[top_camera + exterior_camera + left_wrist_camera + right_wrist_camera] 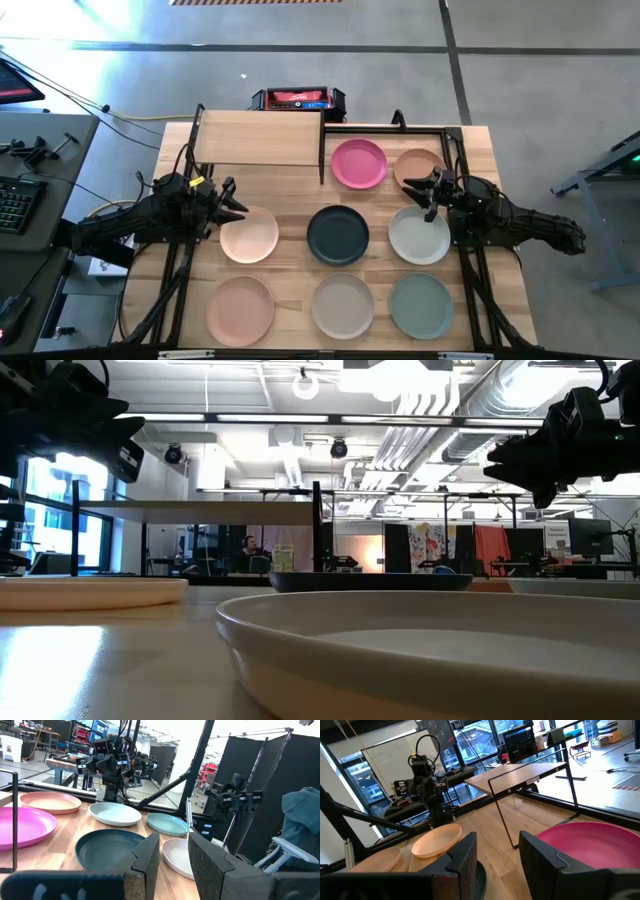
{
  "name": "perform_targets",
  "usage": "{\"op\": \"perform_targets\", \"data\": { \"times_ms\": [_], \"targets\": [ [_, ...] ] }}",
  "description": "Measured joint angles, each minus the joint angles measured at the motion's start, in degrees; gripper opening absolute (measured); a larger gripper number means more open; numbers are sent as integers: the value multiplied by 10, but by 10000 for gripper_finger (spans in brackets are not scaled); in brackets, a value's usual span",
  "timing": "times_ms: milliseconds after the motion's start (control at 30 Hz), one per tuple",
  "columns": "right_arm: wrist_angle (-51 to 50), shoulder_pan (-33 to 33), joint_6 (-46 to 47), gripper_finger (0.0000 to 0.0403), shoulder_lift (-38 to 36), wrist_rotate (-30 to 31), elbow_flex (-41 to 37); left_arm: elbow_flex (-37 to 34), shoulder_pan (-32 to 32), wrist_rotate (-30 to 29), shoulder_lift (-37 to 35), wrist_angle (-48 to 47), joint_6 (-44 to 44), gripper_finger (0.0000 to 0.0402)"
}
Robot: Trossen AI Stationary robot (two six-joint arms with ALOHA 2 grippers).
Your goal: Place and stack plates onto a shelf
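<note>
We see eight plates flat on the table [290, 205], none on the shelf [258, 138]. Left gripper [236, 200] hovers beside the peach plate [249, 236], fingers [147, 857] slightly apart, holding nothing. Right gripper [424, 190] hangs between the orange plate [416, 163] and off-white plate [419, 237], part open, empty.

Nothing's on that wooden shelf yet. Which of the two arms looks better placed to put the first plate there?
Probably the left. The left gripper hovers open at the peach plate, directly in front of the shelf. The right gripper, also open, sits over the off-white plate, farther away past the pink plate.
</note>
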Motion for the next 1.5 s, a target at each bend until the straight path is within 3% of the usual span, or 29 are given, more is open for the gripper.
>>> {"op": "perform_targets", "data": {
  "times_ms": [367, 633, 1000, 1200, 1500],
  "targets": [
    [0, 0, 0, 128, 0, 0, 0, 0, 0, 0, 0, 0, -2, 92],
    [0, 0, 0, 128, 0, 0, 0, 0, 0, -11, 0, 0, -64, 92],
    [0, 0, 0, 128, 0, 0, 0, 0, 0, -201, 0, 2, -201, 92],
    [0, 0, 0, 128, 0, 0, 0, 0, 0, -285, 0, 44, -205, 92],
    [0, 0, 16, 128, 0, 0, 0, 0, 0, -362, 0, 103, -206, 92]
  ]
}}
